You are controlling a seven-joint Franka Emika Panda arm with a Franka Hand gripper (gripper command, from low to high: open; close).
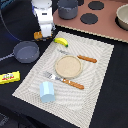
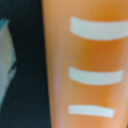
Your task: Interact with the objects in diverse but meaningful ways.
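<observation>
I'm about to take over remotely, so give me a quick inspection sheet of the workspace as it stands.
Surface: striped placemat on a dark table.
Job's things: banana at the mat's far edge; light blue cup on its near corner; dark grey pot and yellow packet off the mat, toward the exterior view's left; orange bread loaf fills the wrist view.
Clutter: plate, fork, knife; toy stove behind.
Gripper: gripper low over the loaf; jaw state cannot be told.
Cables: a thin one at the exterior view's upper left.
Surroundings: bowl at the exterior view's right.

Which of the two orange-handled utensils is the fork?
The fork lies between the tan plate and the light blue cup, showing prongs; the knife lies beyond the plate.
</observation>
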